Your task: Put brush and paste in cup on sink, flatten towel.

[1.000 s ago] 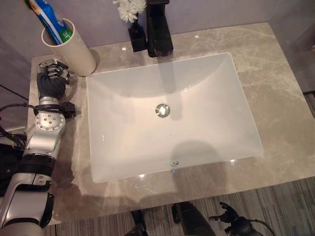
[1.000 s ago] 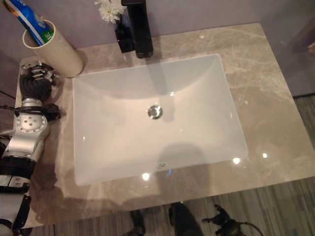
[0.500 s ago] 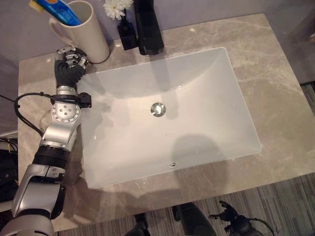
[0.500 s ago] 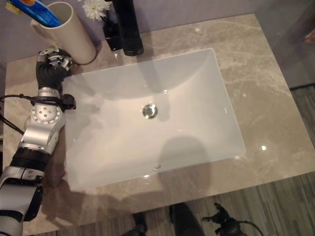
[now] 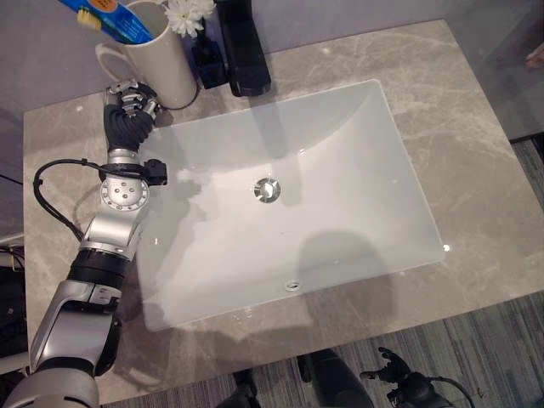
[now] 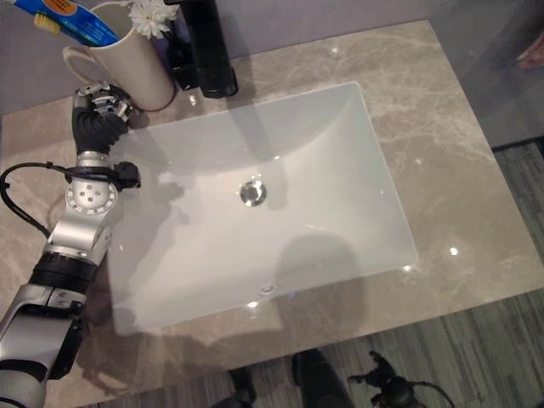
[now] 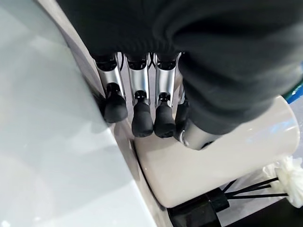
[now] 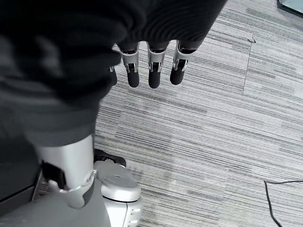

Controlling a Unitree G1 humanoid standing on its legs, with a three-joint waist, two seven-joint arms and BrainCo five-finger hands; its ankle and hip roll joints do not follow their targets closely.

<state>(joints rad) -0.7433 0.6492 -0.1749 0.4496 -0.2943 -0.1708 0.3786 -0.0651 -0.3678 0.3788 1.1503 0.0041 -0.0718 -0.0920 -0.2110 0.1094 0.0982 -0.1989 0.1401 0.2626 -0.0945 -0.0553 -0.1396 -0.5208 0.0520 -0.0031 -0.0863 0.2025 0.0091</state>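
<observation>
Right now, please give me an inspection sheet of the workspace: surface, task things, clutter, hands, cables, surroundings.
Surface: marble counter around a white sink; basin holds nothing.
Task things: cream cup at the counter's back left, blue paste tube and yellow brush standing in it. Towel: nothing seen.
Clutter: black faucet; small dark vase with white flowers.
Hands: left hand beside the cup's base, fingers curled shut, holding nothing; right hand hangs open over the floor.
Cables: a black one along the left arm, another on the floor.
Surroundings: grey striped carpet.
</observation>
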